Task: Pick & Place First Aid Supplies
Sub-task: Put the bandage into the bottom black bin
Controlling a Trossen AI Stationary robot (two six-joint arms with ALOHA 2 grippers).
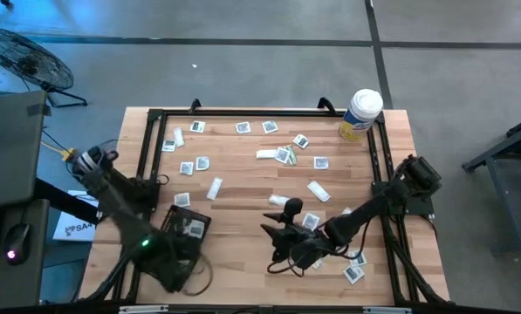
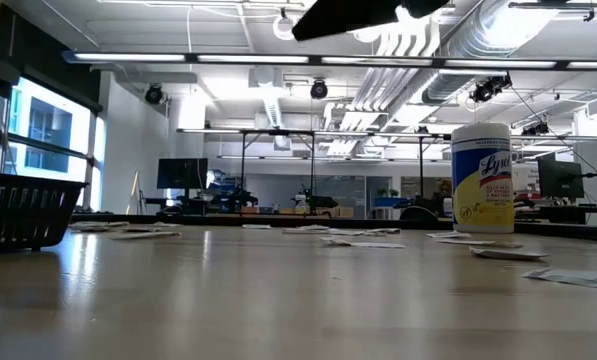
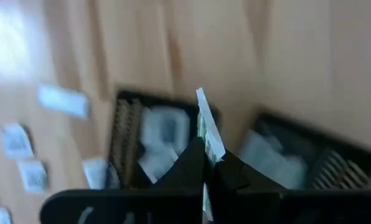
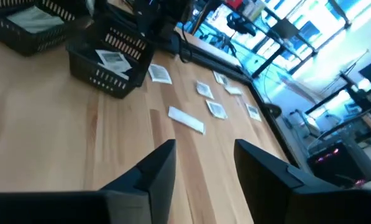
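From above, the left gripper (image 1: 174,262) hung over the black trays (image 1: 188,225); the right gripper (image 1: 282,234) was among packets (image 1: 284,155) on the table (image 1: 243,187). Left wrist: fingers pinched tight on a green packet (image 3: 208,134). Right wrist: fingers (image 4: 154,171) apart, holding nothing.

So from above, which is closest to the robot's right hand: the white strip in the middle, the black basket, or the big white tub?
From the right hand:
1. White strip, just beyond it, mid-table.
2. Black basket, off to the left, by the left arm.
3. Big white tub, far corner on the right.
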